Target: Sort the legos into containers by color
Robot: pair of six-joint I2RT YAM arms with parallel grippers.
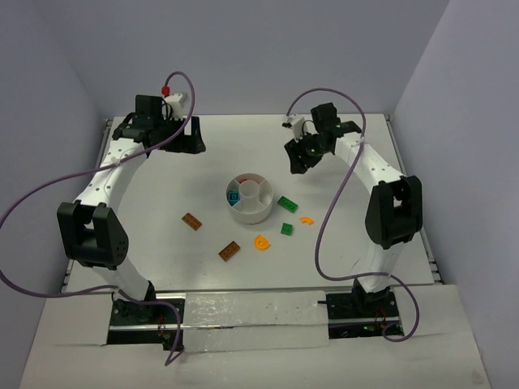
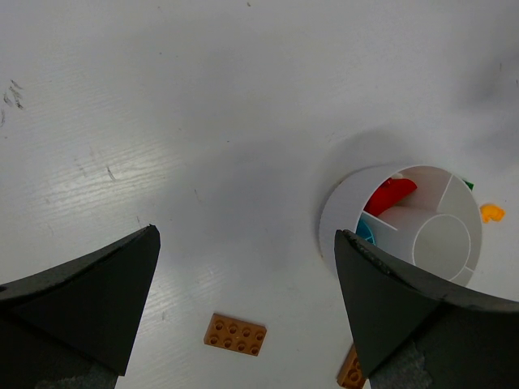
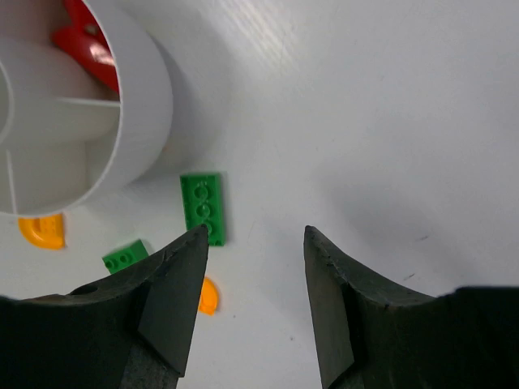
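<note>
Brown-orange comes first from the near edge. A flat lego plate [image 1: 229,251] lies on the white table [image 1: 162,186], with a yellow-orange curved piece [image 1: 261,242] just to its right. A second brown-orange plate [image 1: 192,220] lies a little farther back on the left.

Beyond these are a small green brick [image 1: 287,229] and a small orange curved piece [image 1: 306,220]. A longer green plate [image 1: 287,204] lies just beside the wall of the round white dish [image 1: 247,214].

Inside the dish, a red piece [image 1: 250,178] sits in a far wedge section and a teal piece [image 1: 233,195] in a left wedge.

Farthest back, the left gripper [image 2: 245,235] hangs above the table well left of the dish, its fingers spread wide and empty. The right gripper [image 3: 255,231] hangs behind and right of the dish, its jaws parted with nothing between them.
</note>
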